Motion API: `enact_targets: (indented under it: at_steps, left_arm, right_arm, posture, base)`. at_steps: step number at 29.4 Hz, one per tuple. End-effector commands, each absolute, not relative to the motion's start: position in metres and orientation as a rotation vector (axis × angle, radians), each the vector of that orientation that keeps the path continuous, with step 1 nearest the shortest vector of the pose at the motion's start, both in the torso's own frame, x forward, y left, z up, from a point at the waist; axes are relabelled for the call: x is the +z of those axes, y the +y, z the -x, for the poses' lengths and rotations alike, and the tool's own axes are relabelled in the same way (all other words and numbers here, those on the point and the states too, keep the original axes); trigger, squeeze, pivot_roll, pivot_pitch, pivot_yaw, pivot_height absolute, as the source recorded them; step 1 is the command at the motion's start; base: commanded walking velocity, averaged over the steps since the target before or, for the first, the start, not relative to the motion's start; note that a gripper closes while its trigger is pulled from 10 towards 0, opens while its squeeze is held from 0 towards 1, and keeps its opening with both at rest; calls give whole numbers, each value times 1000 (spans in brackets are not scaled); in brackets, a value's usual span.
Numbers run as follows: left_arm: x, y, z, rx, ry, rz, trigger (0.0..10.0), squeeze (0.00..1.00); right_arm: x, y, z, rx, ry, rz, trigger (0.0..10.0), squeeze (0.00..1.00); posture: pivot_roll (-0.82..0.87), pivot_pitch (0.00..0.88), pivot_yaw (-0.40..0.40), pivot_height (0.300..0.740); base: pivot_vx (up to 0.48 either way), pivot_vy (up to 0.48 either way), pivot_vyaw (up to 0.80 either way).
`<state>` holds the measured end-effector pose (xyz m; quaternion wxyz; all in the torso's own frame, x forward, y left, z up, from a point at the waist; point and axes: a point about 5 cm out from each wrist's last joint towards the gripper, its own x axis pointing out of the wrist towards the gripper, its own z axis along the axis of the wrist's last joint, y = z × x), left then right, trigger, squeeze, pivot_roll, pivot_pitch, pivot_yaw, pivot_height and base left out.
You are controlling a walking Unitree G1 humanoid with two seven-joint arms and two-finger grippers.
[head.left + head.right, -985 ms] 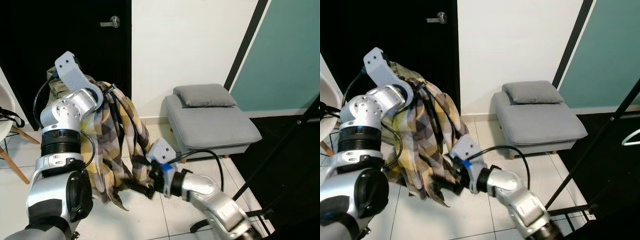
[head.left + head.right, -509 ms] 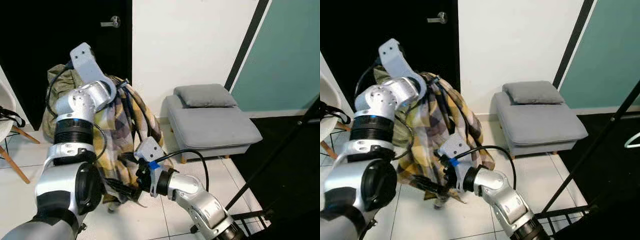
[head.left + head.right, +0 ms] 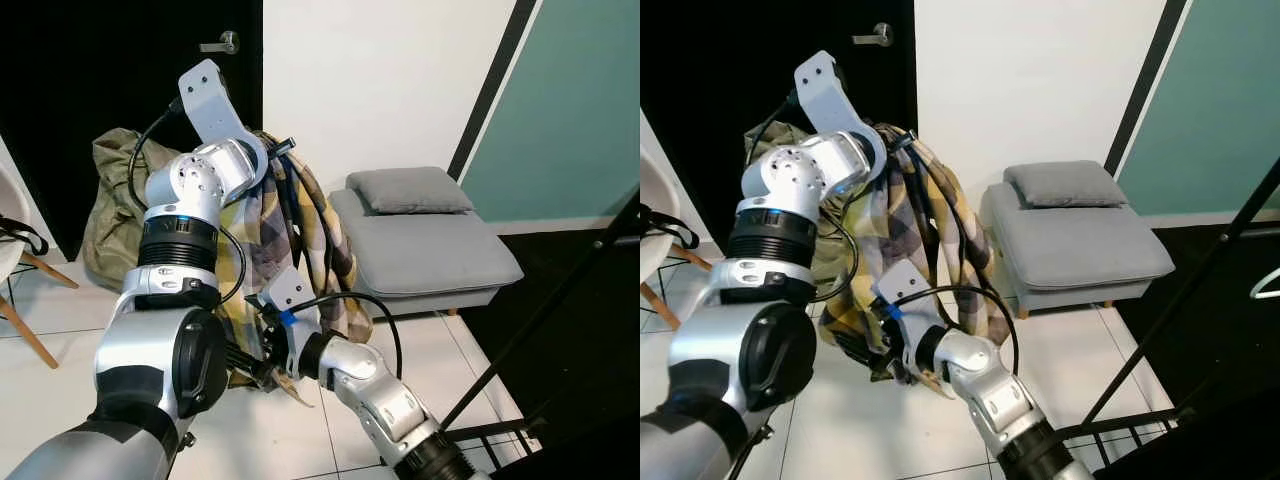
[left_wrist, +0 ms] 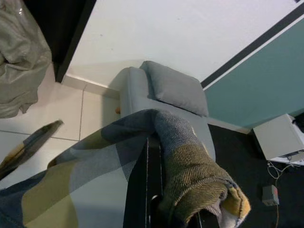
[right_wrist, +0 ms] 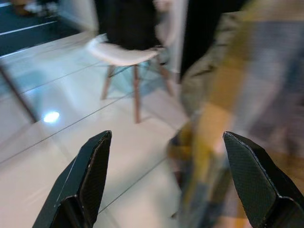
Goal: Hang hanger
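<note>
While the left arm is raised, the left gripper (image 4: pixel 159 209) is clamped on the plaid shirt (image 3: pixel 262 230), which drapes down from it at about 9 o'clock of the footstool (image 3: pixel 420 250); I cannot make out the hanger itself. Right gripper (image 5: pixel 166 185): fingers spread wide, nothing between them, low beside the shirt's hem at 6 o'clock. Olive bag (image 3: pixel 112 215): slumped against the black door (image 3: pixel 100 60), 9 o'clock of the shirt. White chair (image 5: pixel 128 52): standing on the tiled floor (image 3: pixel 40 400)
</note>
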<state>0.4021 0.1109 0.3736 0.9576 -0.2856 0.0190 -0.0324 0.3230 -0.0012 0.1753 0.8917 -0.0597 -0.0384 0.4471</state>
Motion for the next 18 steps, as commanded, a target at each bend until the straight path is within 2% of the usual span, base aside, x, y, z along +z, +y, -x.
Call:
enact_targets:
  at_steps: [1, 8, 12, 18]
  left_arm:
    - [390, 107, -396, -95, -8, 588, 0, 0]
    - [390, 107, -396, -95, -8, 588, 0, 0]
    - [391, 111, -394, -132, -2, 580, 0, 0]
    - [389, 110, -393, -145, 14, 594, 0, 0]
  right_arm:
    - [177, -6, -328, 872, -93, 126, 10000, 0]
    - [177, -6, -328, 872, -93, 126, 10000, 0]
    - [180, -34, -360, 559, -103, 167, 10000, 0]
    - [182, -40, -368, 496, -111, 163, 10000, 0]
  posture:
    - [68, 172, -43, 740]
    - [68, 172, -43, 740]
    - [67, 170, -42, 740]
    - [67, 178, -47, 740]
  base:
    - [0, 0, 0]
    - [0, 0, 0]
    - [0, 0, 0]
    - [0, 0, 0]
